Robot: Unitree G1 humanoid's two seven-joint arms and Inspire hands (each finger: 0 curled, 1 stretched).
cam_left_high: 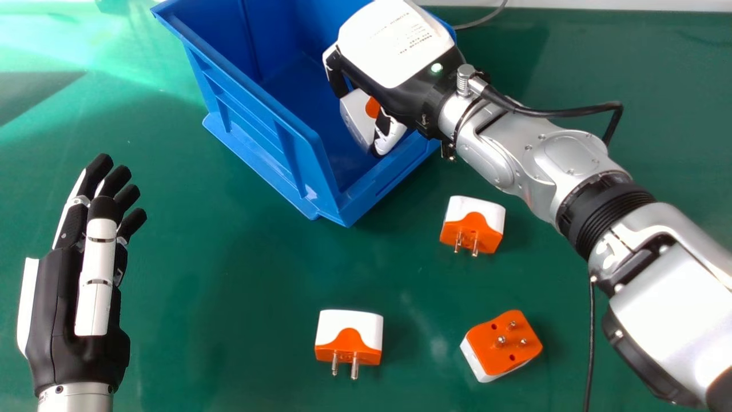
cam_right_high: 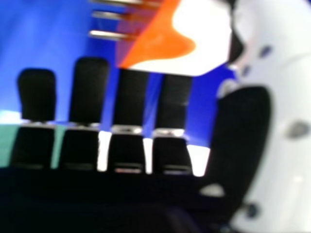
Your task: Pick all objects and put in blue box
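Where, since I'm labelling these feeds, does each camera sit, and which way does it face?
Head view: on the robot's head, looking forward and down at a blue box and three plug adapters on a green tabletop; the left hand and right forearm show.
Right hand view: at the right hand, looking across its fingers and thumb towards the box's blue plastic.
Shared: the right hand, the box and the orange-and-white plug adapter in that hand's grasp.

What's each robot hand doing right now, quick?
Left hand: open, nothing in it.
Right hand: closed on a white-and-orange plug, at the blue box.
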